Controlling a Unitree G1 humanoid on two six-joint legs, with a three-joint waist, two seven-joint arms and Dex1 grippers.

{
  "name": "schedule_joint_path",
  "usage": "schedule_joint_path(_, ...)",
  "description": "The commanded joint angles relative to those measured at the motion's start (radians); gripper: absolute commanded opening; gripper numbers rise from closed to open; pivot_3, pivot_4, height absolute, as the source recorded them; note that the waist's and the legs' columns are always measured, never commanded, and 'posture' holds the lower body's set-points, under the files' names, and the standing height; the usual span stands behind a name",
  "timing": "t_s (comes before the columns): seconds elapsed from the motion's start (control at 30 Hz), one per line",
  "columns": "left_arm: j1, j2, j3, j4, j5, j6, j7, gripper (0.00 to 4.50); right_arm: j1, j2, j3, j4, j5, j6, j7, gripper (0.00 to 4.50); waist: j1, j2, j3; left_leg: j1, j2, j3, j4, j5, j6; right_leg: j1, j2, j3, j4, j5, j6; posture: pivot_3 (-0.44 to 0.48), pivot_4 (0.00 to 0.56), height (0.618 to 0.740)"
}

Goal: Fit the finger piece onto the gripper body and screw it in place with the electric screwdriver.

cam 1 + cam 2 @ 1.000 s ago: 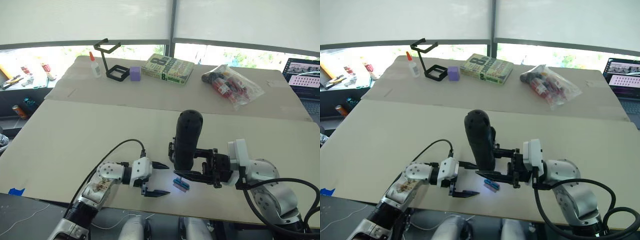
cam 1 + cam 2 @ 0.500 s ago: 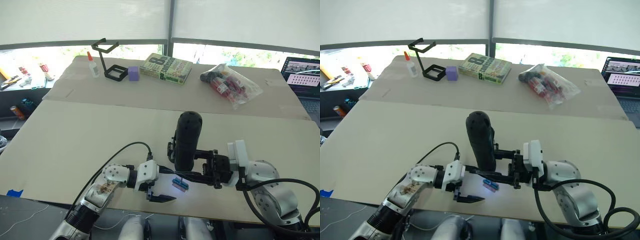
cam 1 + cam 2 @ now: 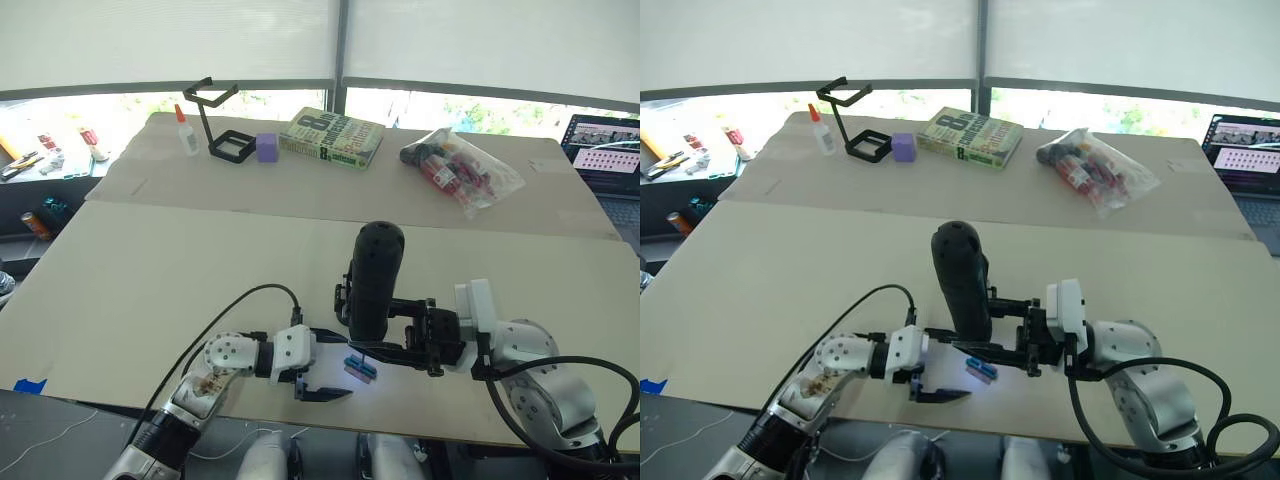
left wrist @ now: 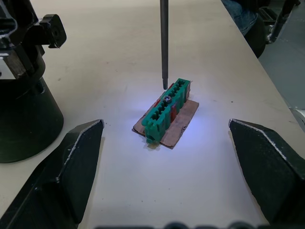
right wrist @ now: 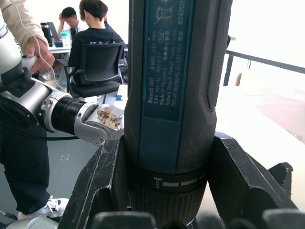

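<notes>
Screwdriver (image 3: 375, 280) upright, clamped in right tool (image 3: 392, 330) | bit (image 4: 164, 43) tip just above a screw in green block (image 4: 165, 111) on surface (image 3: 150, 270) | left tool (image 3: 322, 365) fingers apart, either side of block, not touching it

A glue bottle (image 3: 186, 132), wire stand (image 3: 222, 122), purple cube (image 3: 268, 147), book (image 3: 332, 138) and bagged items (image 3: 462, 168) line the table's far edge.
</notes>
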Motion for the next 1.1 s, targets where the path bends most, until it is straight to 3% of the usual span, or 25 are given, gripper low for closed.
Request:
schedule_joint_path(0.03,0.010,0.011,-0.002,0.025,0.013,0.012,0.007,4.45,-0.018,0.006,-0.005,-0.020,0.007,-0.036,0.000,1.93,0.000,0.000,0.000,0.000,0.000,0.000,0.000,0.000,0.000,0.000,0.000,0.000,0.000,0.000,0.000,0.000,0.150,0.740)
schedule_joint_path(1.1,-0.008,0.012,0.004,0.000,0.000,0.060,0.011,4.45,-0.026,0.004,0.003,-0.007,0.002,-0.027,0.004,1.93,0.000,0.000,0.000,0.000,0.000,0.000,0.000,0.000,0.000,0.000,0.000,0.000,0.000,0.000,0.000,0.000,0.150,0.740)
